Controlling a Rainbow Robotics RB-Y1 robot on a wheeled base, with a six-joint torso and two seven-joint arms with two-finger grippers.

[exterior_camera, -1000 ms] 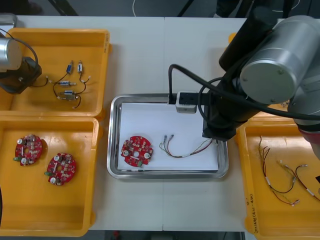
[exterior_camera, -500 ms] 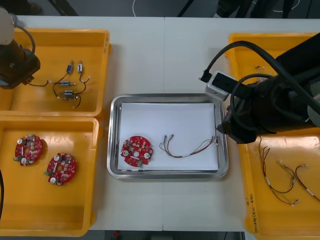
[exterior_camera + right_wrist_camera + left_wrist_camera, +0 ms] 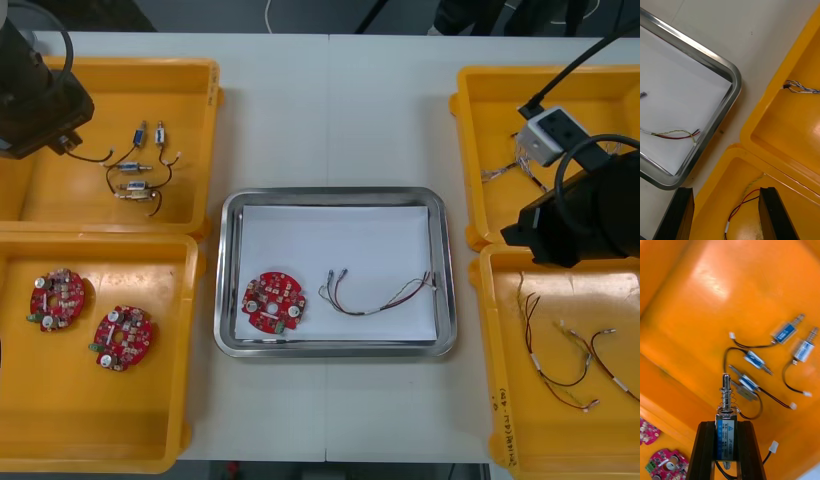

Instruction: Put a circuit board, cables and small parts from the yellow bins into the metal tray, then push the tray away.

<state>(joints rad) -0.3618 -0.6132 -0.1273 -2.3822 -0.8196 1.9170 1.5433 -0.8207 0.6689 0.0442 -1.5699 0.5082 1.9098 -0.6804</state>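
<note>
My left gripper (image 3: 726, 427) is shut on a small metal part (image 3: 726, 410) with a blue label, a spring and a pin. It hangs above several more small metal parts (image 3: 752, 360) in the far left yellow bin (image 3: 120, 72). The metal tray (image 3: 335, 347) holds a red circuit board (image 3: 273, 301) and a red and yellow cable (image 3: 375, 295). My right gripper (image 3: 725, 215) is open and holds nothing. It hovers over the corner of the near right yellow bin (image 3: 715, 187), just right of the tray's rim (image 3: 717, 110).
Two red circuit boards (image 3: 60, 298) lie in the near left bin (image 3: 100, 420). Black and red cables (image 3: 565, 350) lie in the near right bin. A blue and white cable (image 3: 801, 88) rests in the far right bin (image 3: 500, 80). Bare table surrounds the tray.
My right arm has drawn back to the right from over the tray to the right bins, leaving the cable in the tray. My left arm has risen with the small part.
</note>
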